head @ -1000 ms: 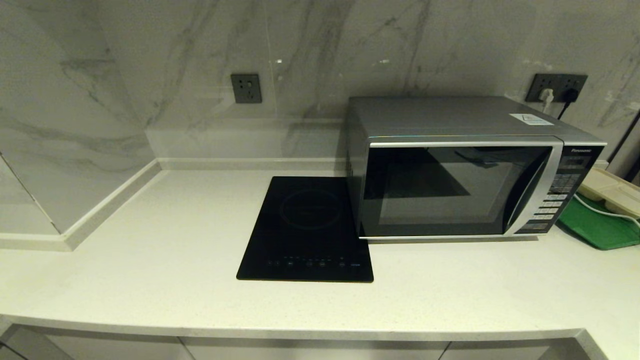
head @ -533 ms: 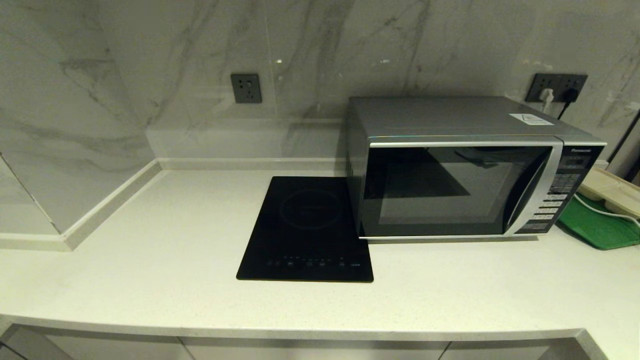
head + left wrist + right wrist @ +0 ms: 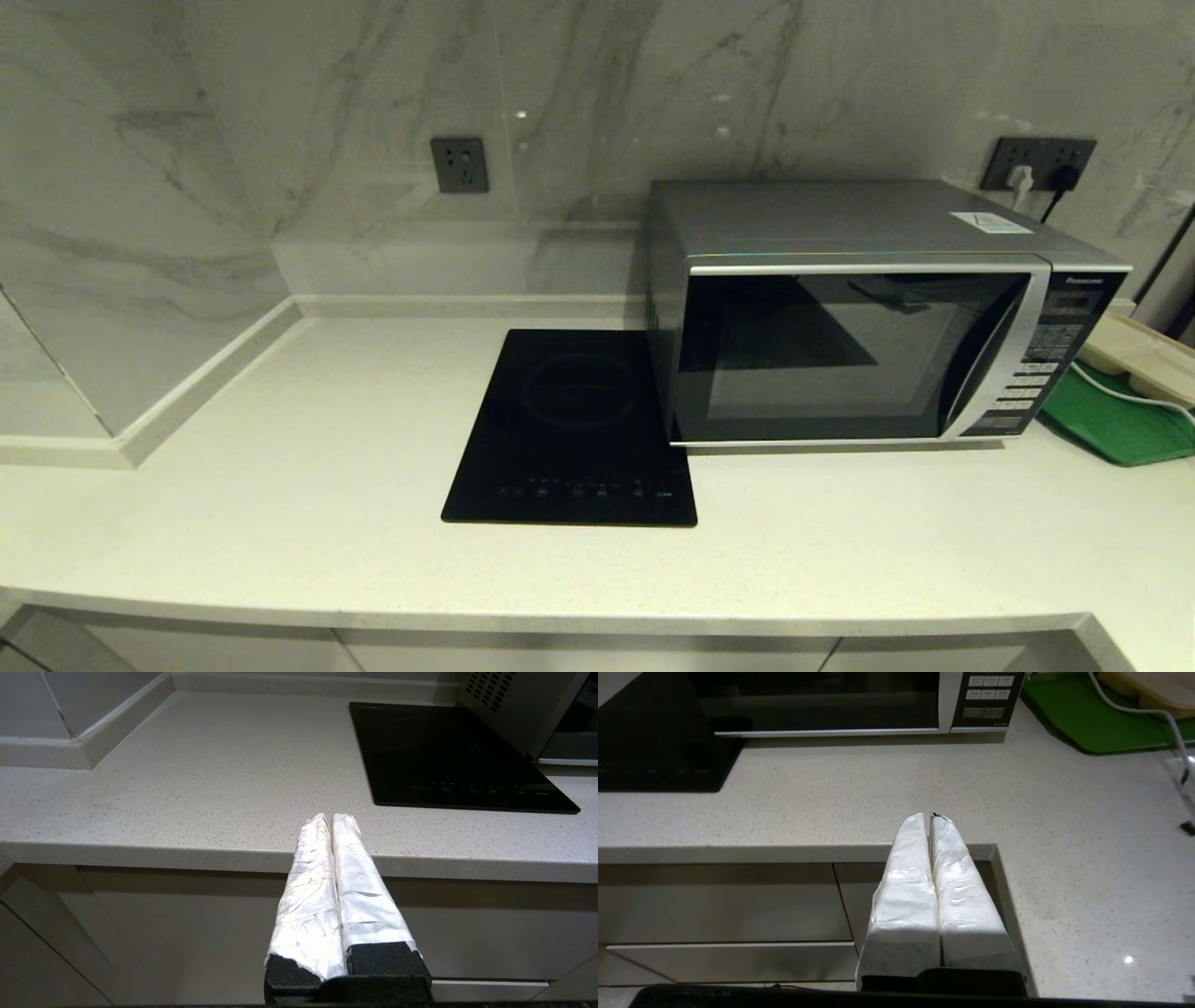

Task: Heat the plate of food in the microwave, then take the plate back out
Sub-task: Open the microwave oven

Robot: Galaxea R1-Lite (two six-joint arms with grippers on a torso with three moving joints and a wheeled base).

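The silver microwave (image 3: 868, 317) stands at the back right of the counter with its dark glass door closed; its front edge and buttons (image 3: 831, 704) also show in the right wrist view. The plate of food is the beige compartment tray at the far right. My left gripper (image 3: 331, 817) hangs shut and empty above the counter's front edge, left of the cooktop. My right gripper (image 3: 928, 817) is shut and empty too, at the counter's front edge before the microwave. Neither arm shows in the head view.
A flat black induction cooktop (image 3: 574, 425) lies left of the microwave. A green tray (image 3: 1116, 420) carrying a beige compartment tray (image 3: 1144, 359) and a white cable sits at the far right. Marble walls close the back and left. Cabinet fronts (image 3: 187, 924) run under the counter.
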